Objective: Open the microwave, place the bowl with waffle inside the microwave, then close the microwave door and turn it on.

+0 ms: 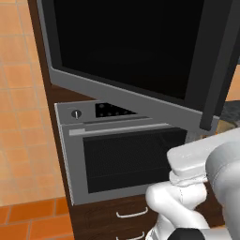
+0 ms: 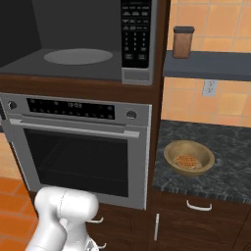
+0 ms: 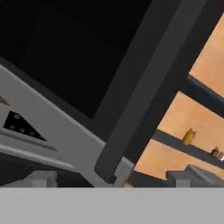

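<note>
The microwave (image 2: 98, 68) stands open, with its dark cavity and glass turntable (image 2: 77, 56) on show and the keypad (image 2: 136, 34) to the right. The microwave door (image 1: 126, 47) is swung far out, its slim black handle (image 1: 218, 70) at the free edge. In the hand view my gripper (image 3: 116, 179) is open, its fingertips (image 3: 41, 178) set wide apart below the handle's lower end (image 3: 109, 168) without touching it. The tan bowl with waffle (image 2: 188, 157) sits on the dark counter (image 2: 230, 142), right of the oven.
Below the microwave is a silver oven (image 2: 78, 147) with a bar handle and knobs. Wooden drawers (image 2: 196, 220) run under the counter. On a grey shelf (image 2: 211, 65) above the bowl stands a brown jar (image 2: 182, 42). The open door juts out into the space in front of the cabinet.
</note>
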Tool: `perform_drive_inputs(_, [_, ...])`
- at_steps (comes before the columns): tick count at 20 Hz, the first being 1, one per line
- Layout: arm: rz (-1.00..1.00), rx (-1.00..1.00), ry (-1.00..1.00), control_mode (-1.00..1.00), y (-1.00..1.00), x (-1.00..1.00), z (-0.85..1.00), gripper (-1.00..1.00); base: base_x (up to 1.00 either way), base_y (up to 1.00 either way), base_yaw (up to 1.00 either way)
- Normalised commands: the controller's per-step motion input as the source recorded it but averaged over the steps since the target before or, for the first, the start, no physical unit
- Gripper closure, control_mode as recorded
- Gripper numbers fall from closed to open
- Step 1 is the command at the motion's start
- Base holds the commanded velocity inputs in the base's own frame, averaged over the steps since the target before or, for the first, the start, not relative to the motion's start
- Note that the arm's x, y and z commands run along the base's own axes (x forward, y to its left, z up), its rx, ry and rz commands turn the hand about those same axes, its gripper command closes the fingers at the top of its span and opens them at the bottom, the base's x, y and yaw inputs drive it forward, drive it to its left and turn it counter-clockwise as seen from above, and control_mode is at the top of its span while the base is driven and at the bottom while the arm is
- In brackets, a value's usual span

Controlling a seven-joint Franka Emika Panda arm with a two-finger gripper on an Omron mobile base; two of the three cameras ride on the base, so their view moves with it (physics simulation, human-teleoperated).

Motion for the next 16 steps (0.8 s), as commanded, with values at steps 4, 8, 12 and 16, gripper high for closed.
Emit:
perform_drive_inputs(4, [0.86,0.16,0.23,-1.0,0.0,-0.14,-0.33,-1.0,0.0,0.0,0.0])
perform_drive_inputs(8, [0.76,0.33,0.35,-1.0,0.0,0.21,-0.31,-1.0,0.0,0.0,0.0])
perform_drive_inputs(12, [0.75,0.32,0.37,-1.0,0.0,0.46,-0.21,-1.0,0.0,0.0,0.0])
perform_drive_inputs(16, [0.68,0.34,0.3,-1.0,-0.04,0.57,-0.03,-1.0,0.0,0.0,0.0])
